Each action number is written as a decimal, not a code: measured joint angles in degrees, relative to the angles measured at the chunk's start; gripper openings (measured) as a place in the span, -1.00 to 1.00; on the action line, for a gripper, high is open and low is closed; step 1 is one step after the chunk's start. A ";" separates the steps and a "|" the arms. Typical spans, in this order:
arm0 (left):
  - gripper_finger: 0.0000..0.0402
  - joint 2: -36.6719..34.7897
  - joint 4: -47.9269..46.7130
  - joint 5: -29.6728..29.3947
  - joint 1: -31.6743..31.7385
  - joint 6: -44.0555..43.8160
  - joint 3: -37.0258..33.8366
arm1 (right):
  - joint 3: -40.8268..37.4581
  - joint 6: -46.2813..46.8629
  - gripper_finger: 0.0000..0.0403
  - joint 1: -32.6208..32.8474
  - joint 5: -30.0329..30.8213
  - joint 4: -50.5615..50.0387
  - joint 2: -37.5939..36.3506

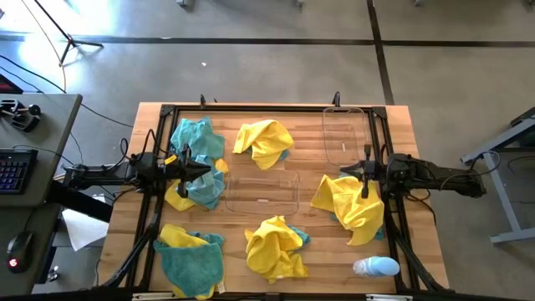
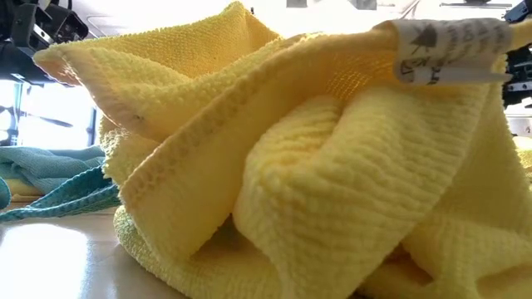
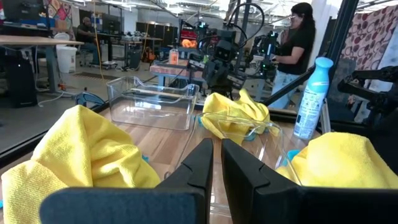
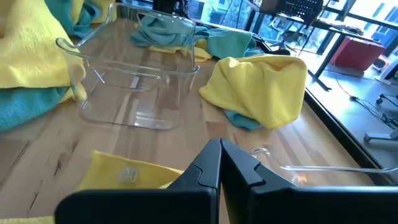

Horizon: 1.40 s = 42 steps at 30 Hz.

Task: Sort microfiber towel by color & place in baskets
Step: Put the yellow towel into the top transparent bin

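High view is showing you both baskets (image 1: 262,191) sitting empty, every towel (image 1: 272,142) lying on the worktop (image 1: 309,226); left tool (image 1: 206,170) and right tool (image 1: 344,171) are closed, gripping nothing.

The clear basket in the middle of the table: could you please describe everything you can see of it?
The middle basket is a see-through plastic rectangular bin with rounded corners and a flared rim. It sits upright and flat on the wooden table, long side running left to right, and looks empty. It lies between the left claw and the right claw, with towel piles around it.
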 joint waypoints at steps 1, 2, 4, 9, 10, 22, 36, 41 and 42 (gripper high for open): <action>-0.90 0.00 0.00 0.00 -0.02 -0.01 0.00 | 0.00 -0.09 -1.00 0.00 0.00 0.00 0.00; -0.90 0.00 0.00 0.00 -0.02 0.00 0.00 | 0.00 -0.13 -1.00 0.00 0.00 0.00 0.00; -0.90 0.00 0.00 0.00 -0.02 0.00 0.00 | 0.00 -0.30 -1.00 0.00 0.02 -0.01 0.00; -0.90 0.00 0.00 0.00 0.00 -0.01 0.00 | 0.00 5.44 -1.00 0.00 -1.15 0.00 0.00; -0.90 0.00 0.00 0.00 -0.01 -0.01 0.00 | 0.00 7.79 -1.00 0.00 -1.61 0.02 0.00; -0.90 0.02 0.00 -0.01 -0.01 0.00 0.00 | 0.00 38.17 -1.00 -0.02 -0.78 8.74 0.00; -0.90 0.02 0.00 0.00 0.01 0.00 0.00 | 11.09 35.96 -1.00 0.01 3.07 14.89 8.82; -0.90 0.02 0.02 0.00 0.01 0.00 0.00 | 24.16 33.41 -1.00 0.02 6.13 2.86 20.88; -0.90 0.02 0.00 0.00 0.01 0.00 0.00 | 26.83 33.39 -1.00 0.02 6.50 0.12 23.40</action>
